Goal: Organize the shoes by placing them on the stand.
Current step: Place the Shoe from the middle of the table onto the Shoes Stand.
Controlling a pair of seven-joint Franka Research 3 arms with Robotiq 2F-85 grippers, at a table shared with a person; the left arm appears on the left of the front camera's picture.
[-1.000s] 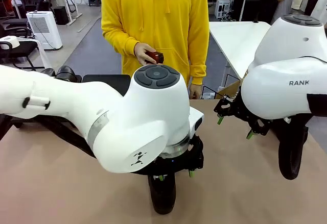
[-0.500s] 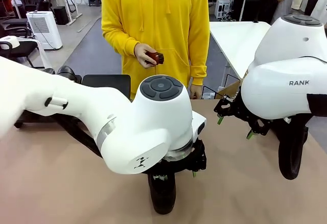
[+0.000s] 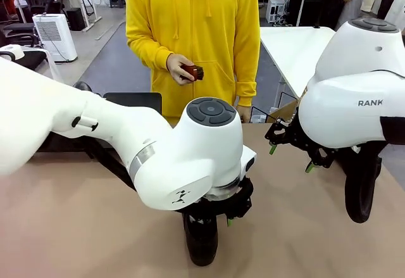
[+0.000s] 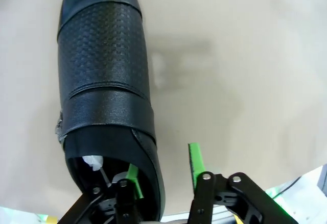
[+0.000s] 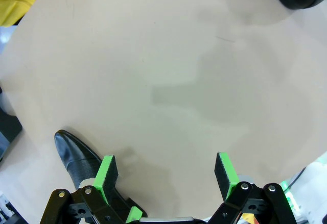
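Black leather shoe (image 4: pixel 102 76), pebbled upper and glossy toe, lies on the tan table (image 4: pixel 245 55) at lower centre of the front view, with paper stuffing in its mouth. Left gripper (image 4: pixel 163 170) straddles the collar wall near the heel. One pad is inside and one outside, half spread, with table showing beside the outer pad, so I judge it is not pinching yet. Collar looks stiff enough to pinch. Gloss is slippery and the shoe is likely toe-heavy, so expect droop. Right gripper (image 5: pixel 163 175) hangs spread wide over bare table. A second shoe (image 3: pixel 362 189) lies at right under that arm. Stand (image 3: pixel 133 101) sits farther back, upper left.
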